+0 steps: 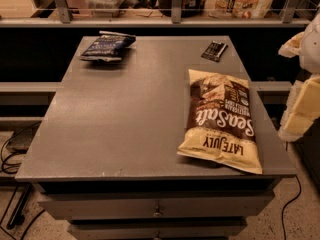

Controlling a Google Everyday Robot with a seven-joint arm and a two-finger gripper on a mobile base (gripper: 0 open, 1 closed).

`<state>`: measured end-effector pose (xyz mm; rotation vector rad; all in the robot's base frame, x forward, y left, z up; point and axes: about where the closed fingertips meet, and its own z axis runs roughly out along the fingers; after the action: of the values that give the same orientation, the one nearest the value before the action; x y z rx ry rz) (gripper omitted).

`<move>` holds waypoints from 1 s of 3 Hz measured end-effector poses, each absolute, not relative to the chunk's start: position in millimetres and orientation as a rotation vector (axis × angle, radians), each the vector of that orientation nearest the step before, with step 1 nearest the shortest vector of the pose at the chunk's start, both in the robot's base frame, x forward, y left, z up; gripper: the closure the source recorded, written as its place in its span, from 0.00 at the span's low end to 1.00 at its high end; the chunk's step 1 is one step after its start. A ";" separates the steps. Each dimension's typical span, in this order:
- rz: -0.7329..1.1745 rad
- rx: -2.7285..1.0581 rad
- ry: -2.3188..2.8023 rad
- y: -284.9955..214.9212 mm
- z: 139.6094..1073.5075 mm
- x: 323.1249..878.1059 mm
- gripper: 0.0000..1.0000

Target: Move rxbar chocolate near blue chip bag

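Observation:
The rxbar chocolate [214,50], a small flat black bar with thin white lines, lies at the far right of the grey table [125,119]. The blue chip bag [107,46], dark navy with white print and silvery edges, lies at the far left corner. The two are well apart across the table's back. My gripper [300,116] shows as pale cream and white parts at the right edge of the view. It is beside the table's right side, off the tabletop, nearer than the bar and touching nothing.
A large cream-and-brown "Late July Sea Salt" chip bag [220,119] lies on the right front of the table, between the bar and the front edge. A railed shelf [175,20] with packages runs behind the table. Drawers [157,209] sit under the front edge; cables [12,159] lie on the floor at the left.

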<state>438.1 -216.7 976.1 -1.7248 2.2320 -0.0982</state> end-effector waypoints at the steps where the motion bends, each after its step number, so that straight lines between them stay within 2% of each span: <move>1: -0.098 -1.725 2.232 -216.7 976.2 438.1 0.00; 3: 0.087 -1.590 2.044 -218.3 983.2 482.7 0.00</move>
<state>482.7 -218.3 983.2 -1.5897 2.0443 0.0875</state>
